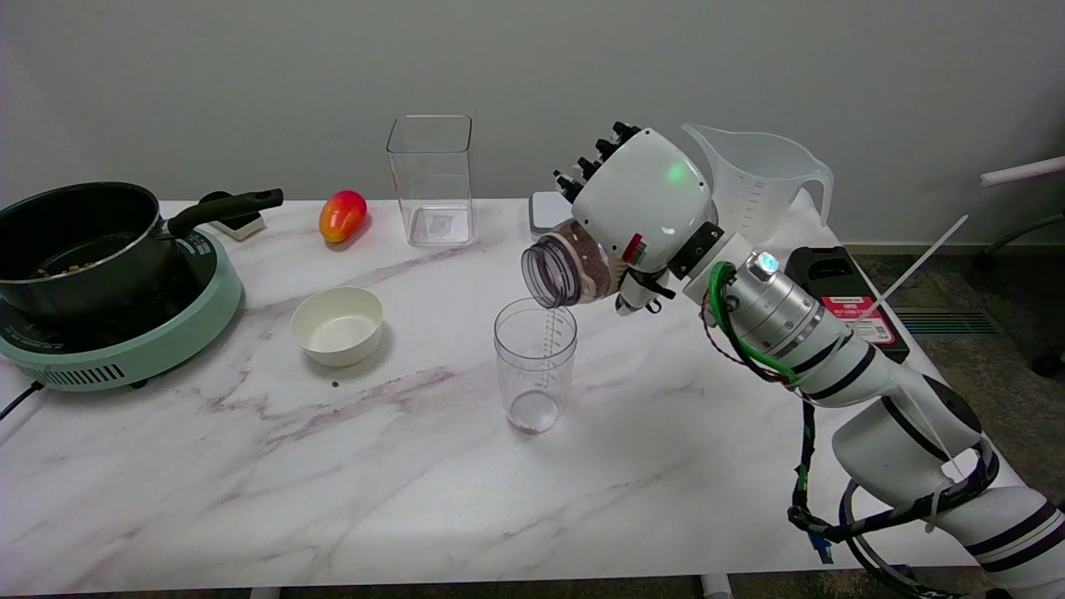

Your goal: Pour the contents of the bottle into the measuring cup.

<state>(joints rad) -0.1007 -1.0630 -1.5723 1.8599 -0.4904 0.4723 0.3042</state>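
Nearest to me, the measuring cup stands upright on the marble surface, placed so that its open rim is just under the mouth of the bottle. My robot hand is grasping the bottle and holds it tipped almost on its side, the open mouth toward the left and over the cup, so the dark contents can slide out. Farther back a clear jug stands unused.

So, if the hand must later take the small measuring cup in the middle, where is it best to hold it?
Probably around the middle of the measuring cup's clear wall, coming from the right side. It stands upright, is round, shows no handle, and its mouth should stay free. The right hand now holds the bottle tilted above it.
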